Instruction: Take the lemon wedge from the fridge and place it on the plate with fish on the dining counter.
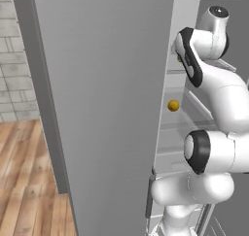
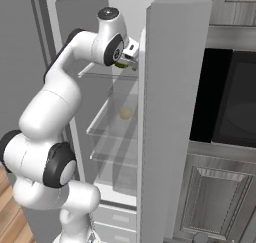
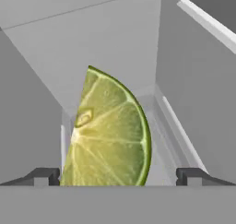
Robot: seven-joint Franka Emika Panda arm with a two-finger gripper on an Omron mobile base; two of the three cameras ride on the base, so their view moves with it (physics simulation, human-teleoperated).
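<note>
hand view: the wedge [image 3: 108, 131] stands upright, cut face to the camera, off-centre between the two fingertips [image 3: 44, 177], which sit wide apart at either side, the left one nearly touching the fruit and a clear gap only on the right. the gripper [image 3: 117, 178] is fully spread and has hold of nothing. the white inner walls of the fridge [image 3: 193, 80] close in behind.

right base view: the arm reaches into the open fridge at an upper glass shelf [image 2: 107, 77], the hand mostly hidden behind the door [image 2: 165, 112]; a yellow-green speck at the hand is probably the wedge. a pale round fruit [image 2: 125, 113] lies on the shelf below.

left base view: the same round fruit [image 1: 173, 105] shows orange.

judgement: door opened and approach made; grasp, withdrawal, transport to the plate and release all remain. plate and counter cannot be assessed.
</note>
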